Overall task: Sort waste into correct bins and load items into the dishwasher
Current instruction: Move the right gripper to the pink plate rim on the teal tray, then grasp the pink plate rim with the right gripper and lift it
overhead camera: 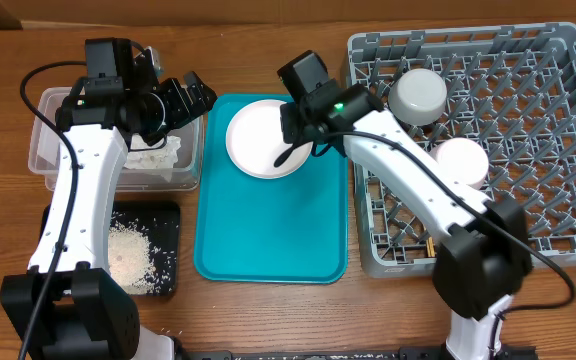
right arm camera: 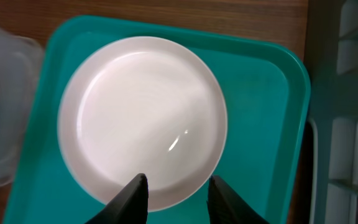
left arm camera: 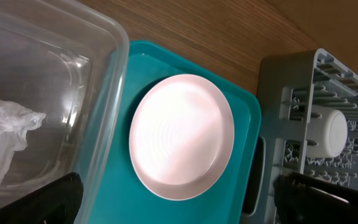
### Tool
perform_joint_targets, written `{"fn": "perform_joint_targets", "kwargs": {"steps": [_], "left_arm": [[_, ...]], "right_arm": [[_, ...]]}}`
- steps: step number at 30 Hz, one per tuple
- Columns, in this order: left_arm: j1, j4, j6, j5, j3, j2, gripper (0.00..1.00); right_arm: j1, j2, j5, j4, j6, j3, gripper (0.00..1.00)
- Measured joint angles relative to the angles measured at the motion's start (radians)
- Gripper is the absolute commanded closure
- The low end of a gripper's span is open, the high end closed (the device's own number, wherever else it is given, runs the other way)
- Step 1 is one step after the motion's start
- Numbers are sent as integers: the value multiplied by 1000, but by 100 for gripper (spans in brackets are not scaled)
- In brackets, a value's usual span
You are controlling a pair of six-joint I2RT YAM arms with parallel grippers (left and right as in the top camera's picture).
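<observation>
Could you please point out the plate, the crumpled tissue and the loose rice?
plate [right arm camera: 142, 118]: right wrist view, its centre.
crumpled tissue [left arm camera: 5, 137]: left wrist view, its middle.
loose rice [overhead camera: 131, 255]: overhead view, middle of the pile.

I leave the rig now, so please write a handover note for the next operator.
Left gripper: open, empty, near the clear rectangular plastic tub holding crumpled white tissue.
Right gripper: open, above the round pink plate on the teal tray.
Done: white rice grains in the black plastic tray; pale grey bowl and pinkish bowl in the grey plastic dish rack.
To do: the plate.
</observation>
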Motion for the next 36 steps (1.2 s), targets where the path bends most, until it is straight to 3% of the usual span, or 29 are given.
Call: {"fn": "perform_joint_targets", "kwargs": {"steps": [6, 12, 29, 33, 36], "left_arm": [[0, 0, 0, 0, 0, 0, 0], [0, 0, 0, 0, 0, 0, 0], [0, 0, 0, 0, 0, 0, 0], [0, 0, 0, 0, 0, 0, 0], [0, 0, 0, 0, 0, 0, 0]], "right_arm": [[-12, 107, 62, 66, 14, -8, 57], [-24, 158, 80, 98, 17, -10, 65], [-28, 269, 96, 138, 18, -25, 65], [-31, 269, 96, 132, 19, -25, 71], [-32, 269, 100, 127, 16, -25, 86]]}}
